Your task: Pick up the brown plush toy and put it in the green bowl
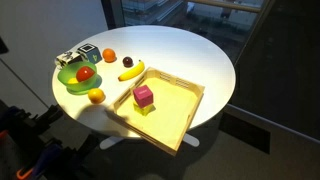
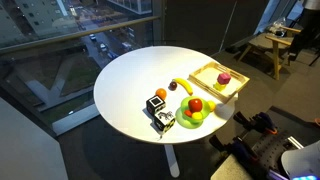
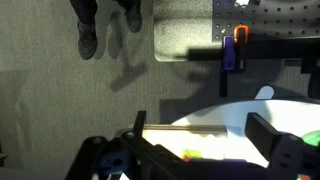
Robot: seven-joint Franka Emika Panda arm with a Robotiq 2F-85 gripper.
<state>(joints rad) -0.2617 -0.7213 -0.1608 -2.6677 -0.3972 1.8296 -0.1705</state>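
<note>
The brown plush toy (image 1: 127,62) is a small dark lump on the white round table (image 1: 190,50), beside a banana (image 1: 131,71). The green bowl (image 1: 72,80) stands near the table's edge and holds a red fruit (image 1: 85,73); an exterior view shows the green bowl (image 2: 196,118) again, also with fruit in it. In the wrist view my gripper (image 3: 201,122) is open and holds nothing. It hangs beyond the table's rim, over the floor, and looks toward the tray's edge. The toy does not show in the wrist view, but the bowl's edge does.
A square wooden tray (image 1: 172,112) holds a magenta cube (image 1: 144,95) on a yellow block. Orange fruits (image 1: 96,96) lie near the bowl. A black-and-white box (image 1: 78,55) sits behind it. On the floor in the wrist view are a dark stand (image 3: 250,45) and someone's shoes (image 3: 88,40).
</note>
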